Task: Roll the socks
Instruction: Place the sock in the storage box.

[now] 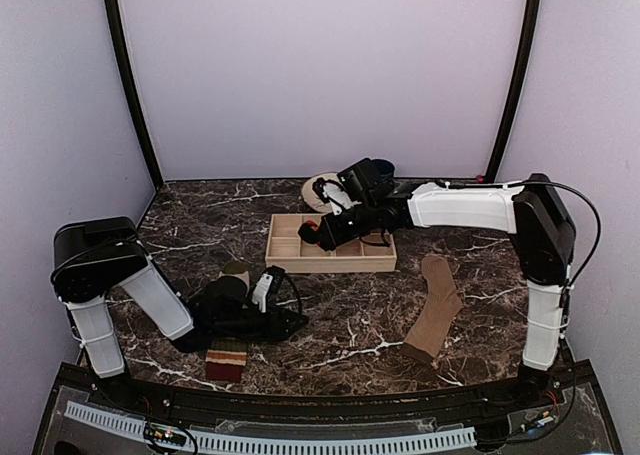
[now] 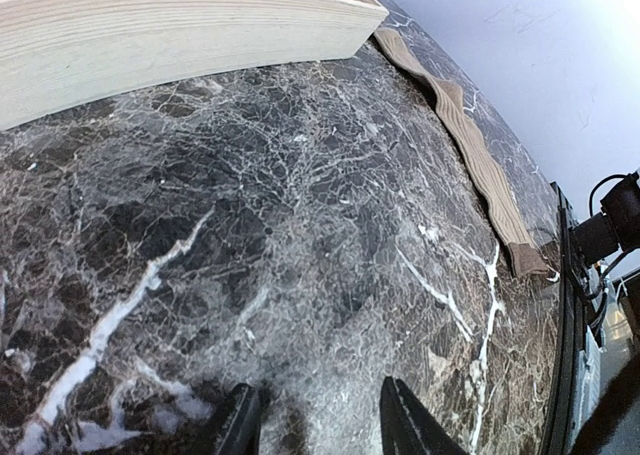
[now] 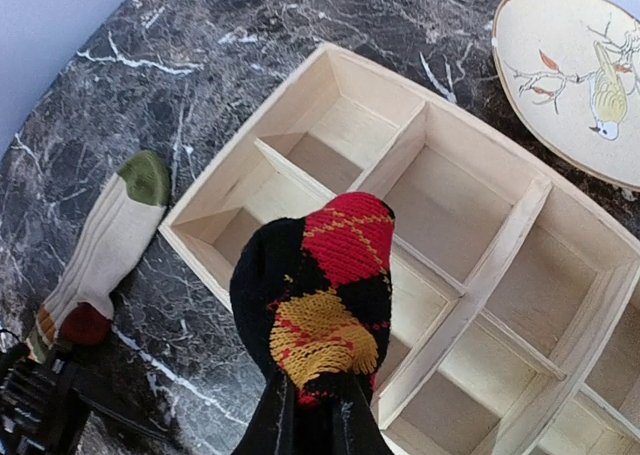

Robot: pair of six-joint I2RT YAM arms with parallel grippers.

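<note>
My right gripper (image 1: 318,233) is shut on the rolled black argyle sock (image 3: 320,295) with red and yellow diamonds. It holds the sock above the left compartments of the wooden tray (image 3: 470,295). The beige striped sock (image 1: 228,355) lies flat by my left arm, its green toe (image 3: 147,175) pointing at the tray. The plain tan ribbed sock (image 1: 435,310) lies flat at the right front and also shows in the left wrist view (image 2: 470,145). My left gripper (image 2: 320,425) is open and empty, low over bare marble beside the striped sock.
The wooden divided tray (image 1: 285,260) stands at mid table. A round plate (image 3: 575,65) with a bird painted on it lies behind it. Lilac walls close in the sides and back. The table's front edge (image 2: 565,305) runs past the tan sock.
</note>
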